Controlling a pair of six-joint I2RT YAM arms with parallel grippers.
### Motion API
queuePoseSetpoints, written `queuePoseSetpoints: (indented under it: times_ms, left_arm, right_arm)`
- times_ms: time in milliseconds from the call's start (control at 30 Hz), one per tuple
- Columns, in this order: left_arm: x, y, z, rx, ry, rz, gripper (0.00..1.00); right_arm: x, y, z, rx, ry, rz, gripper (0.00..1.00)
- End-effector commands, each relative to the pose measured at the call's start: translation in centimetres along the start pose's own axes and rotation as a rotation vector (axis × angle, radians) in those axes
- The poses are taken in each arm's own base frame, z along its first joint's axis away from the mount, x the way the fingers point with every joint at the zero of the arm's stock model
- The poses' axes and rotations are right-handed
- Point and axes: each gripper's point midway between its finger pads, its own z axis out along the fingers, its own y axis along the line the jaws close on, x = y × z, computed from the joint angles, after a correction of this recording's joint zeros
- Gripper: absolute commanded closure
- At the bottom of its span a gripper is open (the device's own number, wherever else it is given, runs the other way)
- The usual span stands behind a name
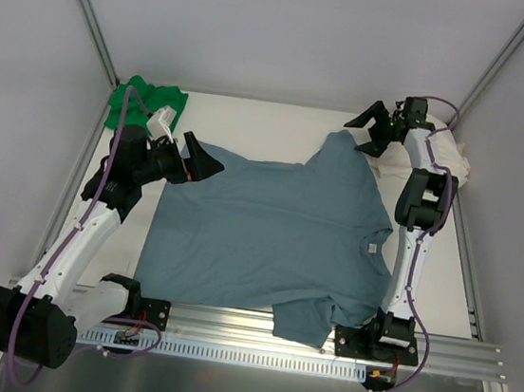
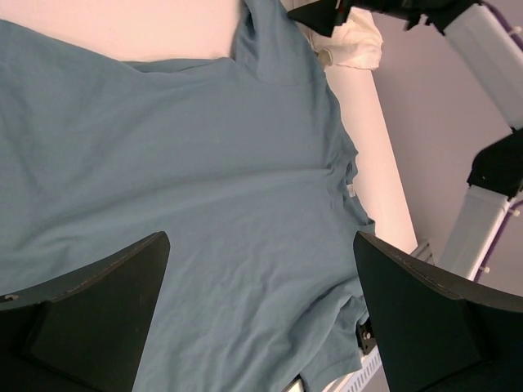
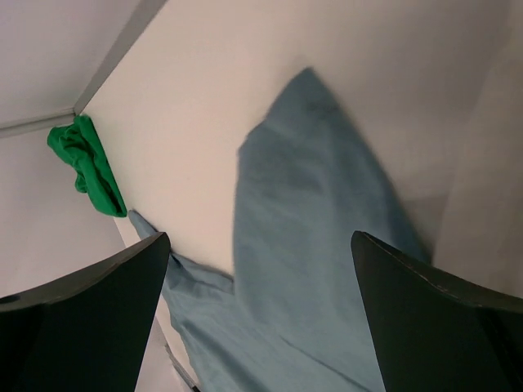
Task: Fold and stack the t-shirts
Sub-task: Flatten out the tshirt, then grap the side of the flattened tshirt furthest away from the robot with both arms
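The blue-grey t-shirt (image 1: pixel 277 227) lies spread flat mid-table, its neck tag (image 1: pixel 368 247) to the right, and one sleeve hangs over the near rail. A green t-shirt (image 1: pixel 145 100) is bunched in the back left corner. A cream-white t-shirt (image 1: pixel 456 161) is crumpled at the back right, beside the right arm. My left gripper (image 1: pixel 199 162) hovers open over the blue shirt's left edge, holding nothing; its view looks down on the blue shirt (image 2: pixel 204 163). My right gripper (image 1: pixel 374 128) is open and empty above the far sleeve (image 3: pixel 310 220); the green t-shirt (image 3: pixel 86 167) shows beyond.
An aluminium rail (image 1: pixel 227 326) with both arm bases runs along the near edge. White enclosure walls close in the left, back and right sides. Bare white tabletop (image 1: pixel 252 123) shows behind the blue shirt.
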Motion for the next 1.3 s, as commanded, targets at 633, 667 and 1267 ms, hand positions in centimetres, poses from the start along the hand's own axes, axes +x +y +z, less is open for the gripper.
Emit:
queuePoseSetpoints:
  times_ms: [633,667,1267]
  left_arm:
    - [1.8,1.1,0.8,0.032,0.055,0.064,0.01]
    - [1.7,1.0,0.8,0.037,0.053,0.067,0.01]
    - [2.9,2.2,0.9,0.002,0.076,0.062,0.01]
  right_arm:
    - [-5.7,-0.7,1.6,-0.182,-0.119,0.093,0.01]
    - [-5.7,-0.9,1.7,-0.179,-0.119,0.097,0.01]
    - [-1.2,-0.9,4.9,-0.220,0.028,0.156,0.00]
